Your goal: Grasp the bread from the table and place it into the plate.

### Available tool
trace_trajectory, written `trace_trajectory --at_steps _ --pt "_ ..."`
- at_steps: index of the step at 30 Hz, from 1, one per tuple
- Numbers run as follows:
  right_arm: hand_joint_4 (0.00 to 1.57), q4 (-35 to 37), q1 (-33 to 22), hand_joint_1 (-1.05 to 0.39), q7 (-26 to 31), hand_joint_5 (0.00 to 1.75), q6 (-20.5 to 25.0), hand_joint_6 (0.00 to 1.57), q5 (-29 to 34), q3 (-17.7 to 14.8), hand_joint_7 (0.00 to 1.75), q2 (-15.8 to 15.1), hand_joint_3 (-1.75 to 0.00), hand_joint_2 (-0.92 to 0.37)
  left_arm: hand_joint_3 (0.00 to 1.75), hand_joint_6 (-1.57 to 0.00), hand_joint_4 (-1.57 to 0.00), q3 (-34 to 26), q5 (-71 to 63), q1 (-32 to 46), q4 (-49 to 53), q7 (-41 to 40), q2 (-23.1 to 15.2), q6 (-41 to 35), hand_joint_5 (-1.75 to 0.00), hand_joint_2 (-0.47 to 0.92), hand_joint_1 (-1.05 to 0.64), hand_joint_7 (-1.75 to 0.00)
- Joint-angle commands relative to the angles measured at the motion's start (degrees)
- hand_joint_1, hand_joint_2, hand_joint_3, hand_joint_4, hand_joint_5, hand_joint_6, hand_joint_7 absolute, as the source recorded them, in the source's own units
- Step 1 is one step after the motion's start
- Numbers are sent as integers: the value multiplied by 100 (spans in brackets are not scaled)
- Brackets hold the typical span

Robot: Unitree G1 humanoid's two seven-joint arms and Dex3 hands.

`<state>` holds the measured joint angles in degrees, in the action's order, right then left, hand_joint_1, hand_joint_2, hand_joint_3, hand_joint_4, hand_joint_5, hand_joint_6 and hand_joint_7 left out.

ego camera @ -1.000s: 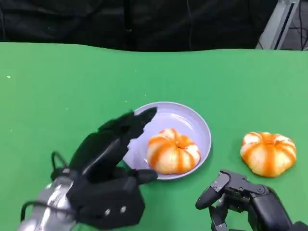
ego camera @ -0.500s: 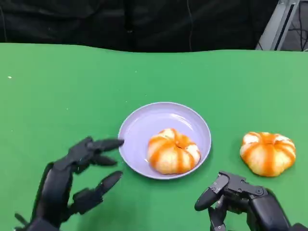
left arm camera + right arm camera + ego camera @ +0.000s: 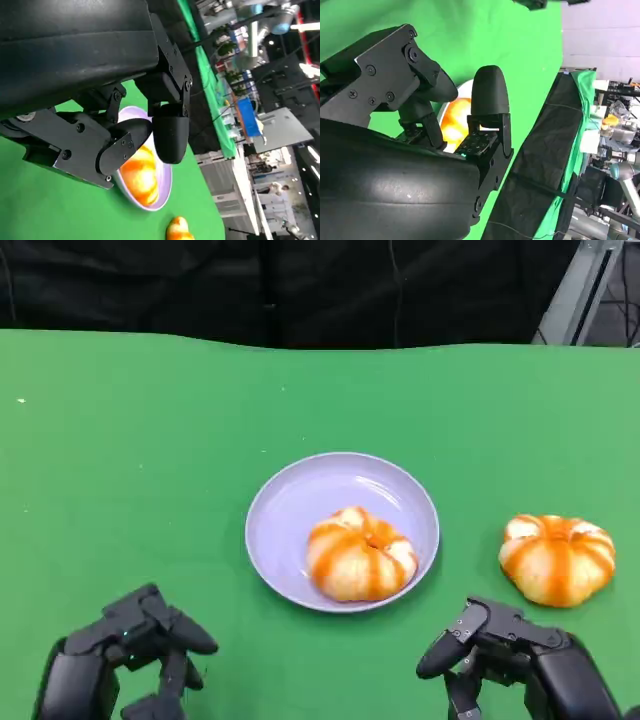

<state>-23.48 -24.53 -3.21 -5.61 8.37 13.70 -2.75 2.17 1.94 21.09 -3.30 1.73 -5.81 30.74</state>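
One orange-striped bread (image 3: pixel 360 554) lies in my lavender plate (image 3: pixel 290 502); a second bread (image 3: pixel 557 558) sits on the green table (image 3: pixel 130 460), well apart on my right. My left hand (image 3: pixel 125 655) and right hand (image 3: pixel 510 660) hover low, fingers curled, holding nothing.

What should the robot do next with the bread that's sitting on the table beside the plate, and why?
Probably reach the right hand forward toward the bread on the table and open over it. That bread lies on the green table to the right of the plate, apart from it and just ahead of that hand, which holds nothing. The bread in the plate is already placed, and the left hand is farther off.
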Motion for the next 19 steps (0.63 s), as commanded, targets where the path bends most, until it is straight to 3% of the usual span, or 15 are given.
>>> trace_trajectory --at_steps 1,8,19 --pt "72 -82 -54 3 -55 169 -34 72 -141 -104 134 -74 -124 -47 113 -80 -83 -61 -5 60 -183 4 99 -196 -171 54 -14 -149" --pt "71 -96 -54 4 -82 168 44 72 -126 -93 135 -46 -123 -46 108 -77 -80 -122 -52 -8 -115 59 125 -210 -173 57 -15 -151" --pt "72 -48 -165 4 -41 165 -215 73 -58 -41 134 -49 -125 -46 111 -76 -78 -151 36 -170 261 347 67 254 -173 55 -16 -153"
